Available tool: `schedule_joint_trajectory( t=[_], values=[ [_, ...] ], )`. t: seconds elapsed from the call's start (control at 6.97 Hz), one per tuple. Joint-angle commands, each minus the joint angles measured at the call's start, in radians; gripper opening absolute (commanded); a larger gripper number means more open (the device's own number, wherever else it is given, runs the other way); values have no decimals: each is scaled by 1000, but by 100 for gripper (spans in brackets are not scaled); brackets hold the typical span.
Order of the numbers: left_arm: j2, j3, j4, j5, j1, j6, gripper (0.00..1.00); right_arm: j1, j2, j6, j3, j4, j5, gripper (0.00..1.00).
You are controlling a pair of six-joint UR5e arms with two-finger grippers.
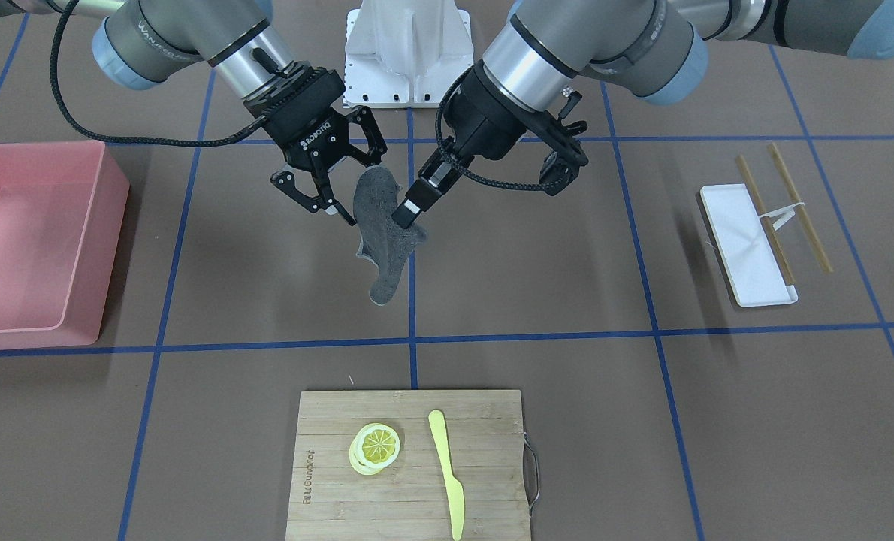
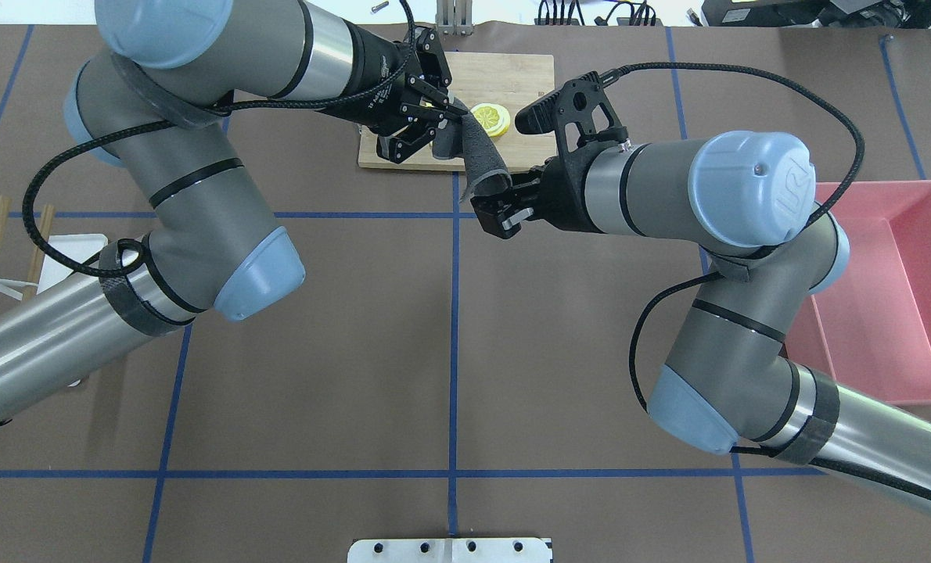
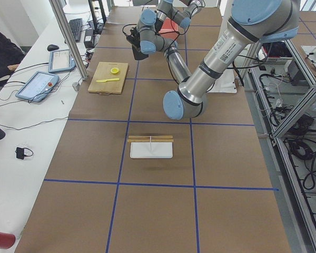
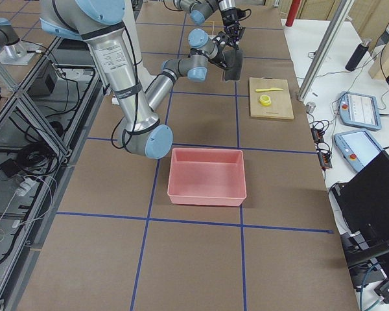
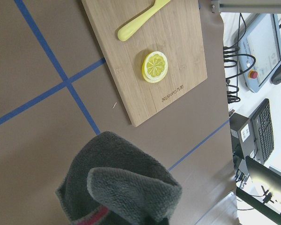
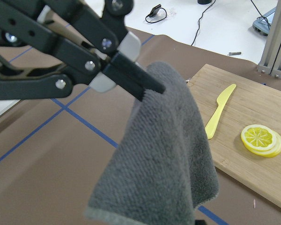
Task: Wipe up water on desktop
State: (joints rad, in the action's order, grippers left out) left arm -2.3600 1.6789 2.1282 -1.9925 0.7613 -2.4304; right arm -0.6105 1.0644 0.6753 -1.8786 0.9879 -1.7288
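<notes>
The grey cloth hangs in the air over the middle of the brown bench, pinched at a small fold by the left tool, whose jaws are clamped on it. The right tool stands with its jaws apart just beside the cloth's edge. With so little fabric held, the cloth could slip free. The tools are close enough to knock together. No water shows, so a wipe may miss or stray toward the bamboo cutting board.
</notes>
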Motion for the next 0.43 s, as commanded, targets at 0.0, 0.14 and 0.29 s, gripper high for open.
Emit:
schedule_joint_trajectory(
  t=[0.0,0.14,0.29],
  values=[
    [2,-4,1,0,0,-1,0,0,0,3,-2,0,0,19],
    [2,-5,1,0,-7,-1,0,0,0,7,-5,0,-2,5],
    [4,-7,1,0,-7,-1,0,0,2,13,-5,0,-2,0]
  ],
)
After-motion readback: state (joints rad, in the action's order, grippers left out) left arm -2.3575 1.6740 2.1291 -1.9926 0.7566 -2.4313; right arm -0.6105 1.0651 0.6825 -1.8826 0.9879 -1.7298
